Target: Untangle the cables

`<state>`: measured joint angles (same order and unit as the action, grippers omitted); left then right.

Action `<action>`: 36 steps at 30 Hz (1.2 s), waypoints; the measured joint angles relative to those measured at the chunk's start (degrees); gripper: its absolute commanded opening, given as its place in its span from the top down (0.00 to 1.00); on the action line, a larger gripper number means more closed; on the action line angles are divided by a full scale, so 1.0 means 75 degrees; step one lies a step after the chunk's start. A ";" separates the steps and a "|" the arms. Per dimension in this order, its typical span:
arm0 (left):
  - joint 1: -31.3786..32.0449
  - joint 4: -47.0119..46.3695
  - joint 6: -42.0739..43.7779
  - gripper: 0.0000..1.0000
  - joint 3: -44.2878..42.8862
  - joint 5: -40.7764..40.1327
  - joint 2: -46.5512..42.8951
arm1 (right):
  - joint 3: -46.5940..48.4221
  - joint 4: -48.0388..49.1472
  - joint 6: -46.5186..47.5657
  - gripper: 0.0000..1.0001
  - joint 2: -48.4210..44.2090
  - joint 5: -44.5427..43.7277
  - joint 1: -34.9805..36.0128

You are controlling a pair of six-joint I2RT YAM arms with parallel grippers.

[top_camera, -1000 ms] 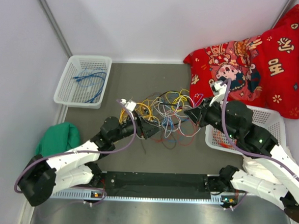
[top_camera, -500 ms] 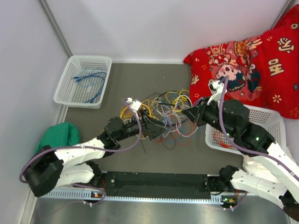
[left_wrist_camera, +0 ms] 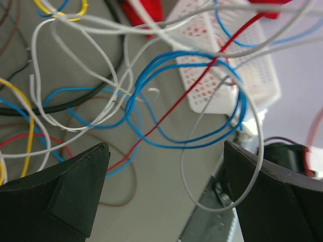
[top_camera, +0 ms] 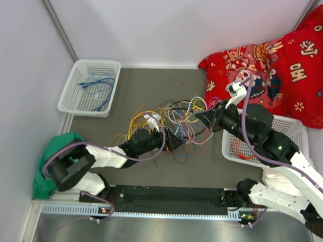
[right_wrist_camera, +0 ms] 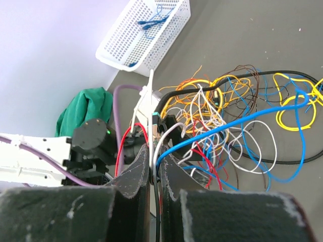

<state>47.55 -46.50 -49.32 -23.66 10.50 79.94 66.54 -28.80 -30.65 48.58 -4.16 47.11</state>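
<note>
While the green cloth [top_camera: 57,157] lies bunched at the left edge of the table [top_camera: 152,83], close to the left arm's elbow, a white basket [top_camera: 72,88] stands in the far left corner with a few blue leads [top_camera: 96,87] lying inside it.

To the right of these, the left gripper [top_camera: 176,141] reaches low into the near side of the tangle. Its wrist view shows the left gripper [left_wrist_camera: 164,201] with both fingers [left_wrist_camera: 55,196] spread wide and nothing held between them. Blue loops, a red strand and a pale grey strand cross the space beyond the tips; whether any of them touches a finger I cannot tell.

The cables [top_camera: 175,119] sit in one knotted heap in the middle of the table, with yellow, orange, white, blue, red and black strands looping over one another.

At the heap's far right side is the right gripper [top_camera: 200,118]. Seen from its own wrist, the right gripper [right_wrist_camera: 154,171] has its fingers pressed together, pinching a blue wire [right_wrist_camera: 227,128] that comes out of the seam and runs across the heap. A thin white strand rises from the same seam; whether it is clamped too I cannot tell.

Further right, a second basket [top_camera: 296,131] lies partly under the right arm, and a red cushion [top_camera: 269,61] leans in the far right corner just behind it.
</note>
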 measured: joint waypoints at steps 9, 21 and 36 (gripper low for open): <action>0.0338 -0.1116 0.0385 0.10 -0.0175 -0.1550 0.1139 | 0.0003 0.0006 -0.0096 1.00 0.0187 0.0131 0.0000; 0.0326 -0.2512 0.0781 1.00 -0.0962 -0.1405 0.1821 | -0.0023 0.0064 -0.0294 1.00 0.0195 0.0166 0.0000; 0.0318 0.5333 0.2299 1.00 -0.2597 -0.0755 -0.4112 | -0.0449 -0.0149 -0.0058 0.87 0.0460 -0.1448 -0.0009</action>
<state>49.93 -6.50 -32.08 -43.13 4.84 49.10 63.18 -29.91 -31.09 52.03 -15.03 47.05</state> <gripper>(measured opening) 0.015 0.037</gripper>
